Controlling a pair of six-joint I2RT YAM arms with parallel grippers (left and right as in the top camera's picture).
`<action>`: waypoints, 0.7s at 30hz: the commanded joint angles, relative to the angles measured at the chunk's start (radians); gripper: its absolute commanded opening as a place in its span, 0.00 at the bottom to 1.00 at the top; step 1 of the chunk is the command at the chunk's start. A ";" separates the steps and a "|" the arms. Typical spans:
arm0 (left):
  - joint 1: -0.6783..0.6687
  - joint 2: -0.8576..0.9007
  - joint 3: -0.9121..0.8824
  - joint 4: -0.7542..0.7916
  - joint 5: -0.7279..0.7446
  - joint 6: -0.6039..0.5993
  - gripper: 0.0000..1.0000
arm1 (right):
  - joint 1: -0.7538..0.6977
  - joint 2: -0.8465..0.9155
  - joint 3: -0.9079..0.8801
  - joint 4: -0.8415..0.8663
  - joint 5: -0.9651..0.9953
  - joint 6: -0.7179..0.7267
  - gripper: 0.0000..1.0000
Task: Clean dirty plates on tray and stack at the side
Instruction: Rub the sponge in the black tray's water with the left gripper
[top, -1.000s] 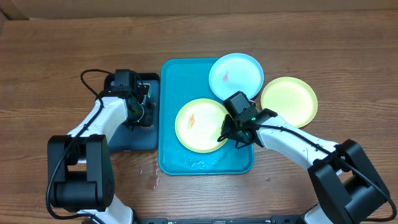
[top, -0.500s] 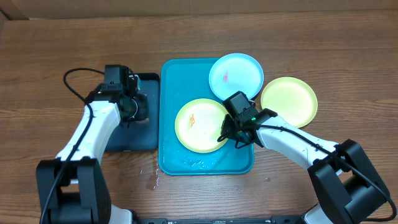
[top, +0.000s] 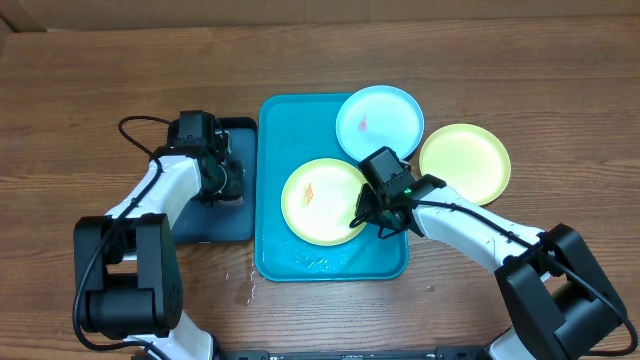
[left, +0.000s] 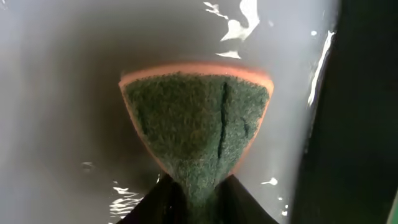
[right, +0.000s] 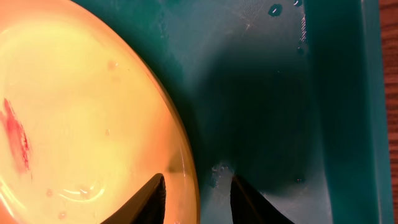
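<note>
On the turquoise tray (top: 275, 240) lies a yellow-green plate (top: 318, 205) with an orange smear. A cyan plate (top: 378, 120), also smeared, rests over the tray's far right corner. A second yellow-green plate (top: 464, 162) sits on the table to the right. My right gripper (top: 362, 222) is at the near-right rim of the tray's yellow-green plate (right: 87, 112). That gripper (right: 196, 180) is open, one finger over the plate and one over the tray (right: 273, 106). My left gripper (left: 198, 183) is opening around a green-and-orange sponge (left: 196, 118) over the dark tray.
A smaller dark navy tray (top: 215, 225) lies left of the turquoise one, its wet floor (left: 62, 93) under the sponge. Water drops (top: 245, 285) speckle the wood by the tray's near-left corner. Cables loop from the left arm (top: 135, 130).
The left arm swung left and away over the dark tray, then came back toward the turquoise tray. The right arm and the plates have stayed put.
</note>
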 joint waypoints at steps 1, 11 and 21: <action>0.005 0.014 0.031 -0.037 -0.003 0.004 0.27 | -0.007 0.005 0.014 -0.003 0.018 0.000 0.36; 0.005 0.014 0.076 -0.087 -0.031 -0.014 0.26 | -0.007 0.005 0.014 -0.004 0.017 0.000 0.37; 0.005 0.014 0.072 -0.100 -0.048 -0.019 0.22 | -0.007 0.005 0.014 -0.003 0.017 0.000 0.37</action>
